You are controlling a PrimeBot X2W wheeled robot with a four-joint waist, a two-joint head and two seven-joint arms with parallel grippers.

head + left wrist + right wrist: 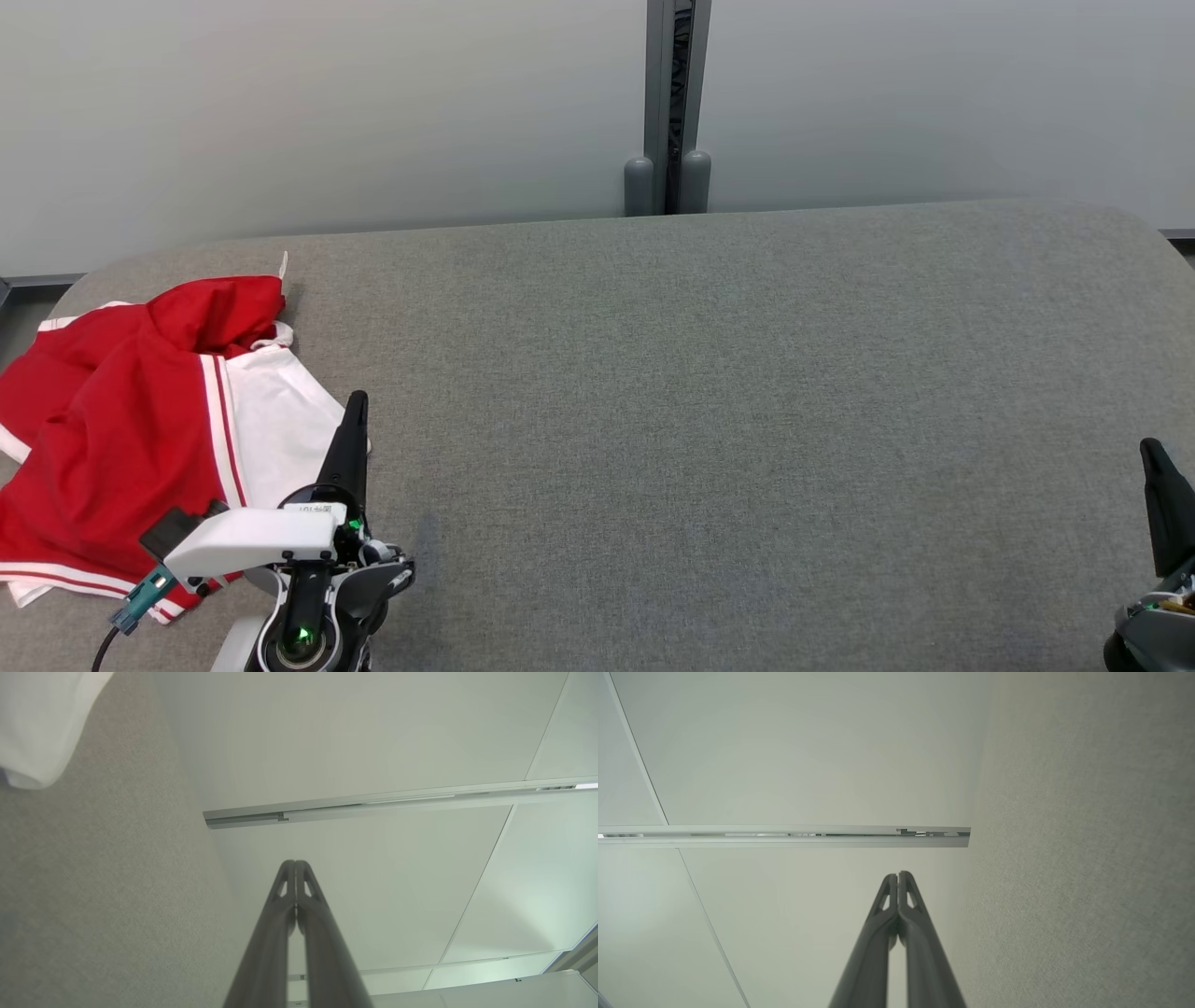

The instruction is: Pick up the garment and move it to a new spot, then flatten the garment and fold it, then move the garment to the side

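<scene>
Head view: garment [112, 420] is lying crumpled at the bench's [700, 420] left end, not yet picked up. The left hand [356, 406] is sitting just beside its white panel, probably staging the grab. The right hand [1153, 457] is parking well apart.
Left wrist: fingers are pressing together and holding nothing.
Right wrist: likewise, closed and empty.

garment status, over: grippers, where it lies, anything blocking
Left gripper shut, empty, beside the garment. Right gripper shut, empty, far right. Garment crumpled, unheld, at left end of table. Nothing blocking.
</scene>
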